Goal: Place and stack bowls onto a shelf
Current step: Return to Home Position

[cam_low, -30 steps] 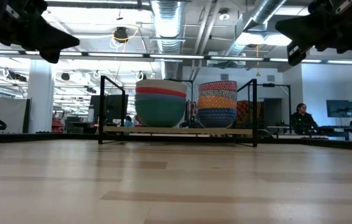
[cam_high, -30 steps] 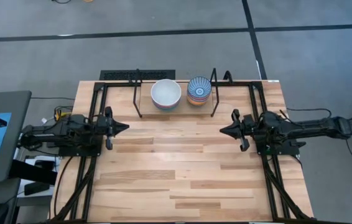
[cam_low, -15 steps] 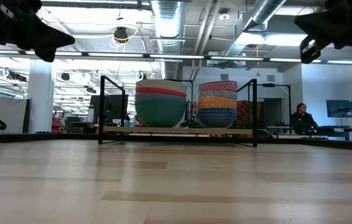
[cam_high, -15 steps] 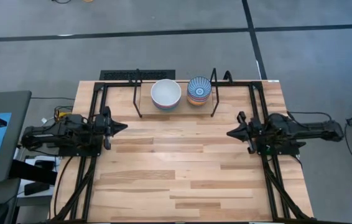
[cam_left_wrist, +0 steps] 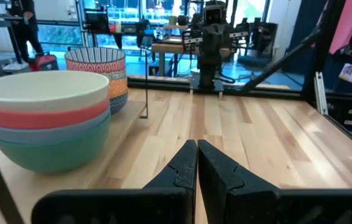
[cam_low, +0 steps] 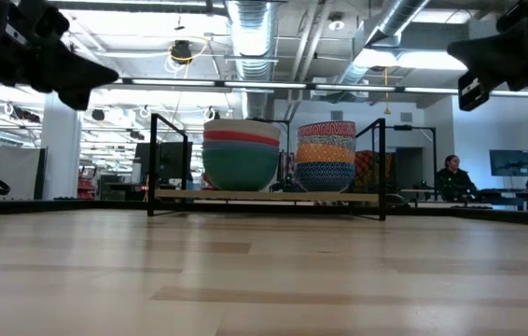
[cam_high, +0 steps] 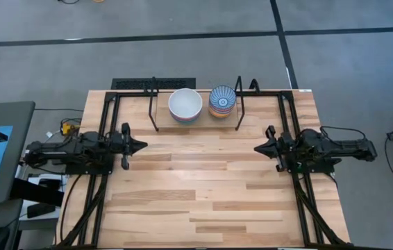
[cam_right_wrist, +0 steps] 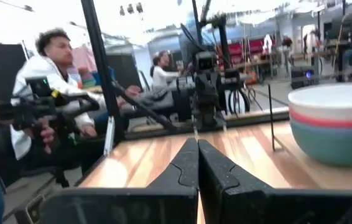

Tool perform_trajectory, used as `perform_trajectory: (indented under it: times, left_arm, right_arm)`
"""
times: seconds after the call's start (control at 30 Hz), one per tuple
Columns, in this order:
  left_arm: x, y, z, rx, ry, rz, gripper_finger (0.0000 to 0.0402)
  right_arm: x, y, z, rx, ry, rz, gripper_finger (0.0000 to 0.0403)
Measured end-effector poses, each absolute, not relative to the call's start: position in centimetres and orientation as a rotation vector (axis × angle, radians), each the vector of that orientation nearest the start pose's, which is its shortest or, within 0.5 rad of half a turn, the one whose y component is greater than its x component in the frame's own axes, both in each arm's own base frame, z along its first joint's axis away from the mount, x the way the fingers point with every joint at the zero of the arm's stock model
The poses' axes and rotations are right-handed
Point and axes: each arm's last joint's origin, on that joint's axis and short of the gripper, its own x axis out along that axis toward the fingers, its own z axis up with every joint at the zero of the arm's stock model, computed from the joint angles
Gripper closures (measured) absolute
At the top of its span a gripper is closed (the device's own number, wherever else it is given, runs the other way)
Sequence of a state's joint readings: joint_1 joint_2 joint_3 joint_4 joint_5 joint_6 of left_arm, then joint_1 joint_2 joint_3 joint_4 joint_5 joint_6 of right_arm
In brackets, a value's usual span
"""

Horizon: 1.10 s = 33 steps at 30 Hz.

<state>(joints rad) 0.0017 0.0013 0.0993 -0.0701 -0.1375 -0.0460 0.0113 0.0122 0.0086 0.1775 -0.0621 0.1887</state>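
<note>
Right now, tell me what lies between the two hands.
Only bare tabletop between the left hand and the right hand, shown in the high view.

My rig, listed: two matte-black jointed arms [cam_high: 71, 151]; left gripper [cam_high: 141, 146] and right gripper [cam_high: 257, 148], each with tapered black fingers [cam_left_wrist: 185, 167].

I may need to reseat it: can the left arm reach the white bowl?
Probably yes. The left gripper, shut, has bare table ahead, and the white bowl sits topmost; only the bracket beside it needs clearing.

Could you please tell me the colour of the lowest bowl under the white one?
Lowest bowl: teal green, clearest in low view.
</note>
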Motion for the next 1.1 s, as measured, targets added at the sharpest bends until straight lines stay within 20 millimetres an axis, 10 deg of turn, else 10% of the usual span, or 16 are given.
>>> perform_trajectory:
  times: [1.1]
  left_arm:
    - [9.8, 0.4, 17.0, -0.076, -0.052, 0.136, 0.0401]
  right_arm:
    - [9.7, 0.3, 17.5, 0.173, -0.099, 0.081, 0.0368]
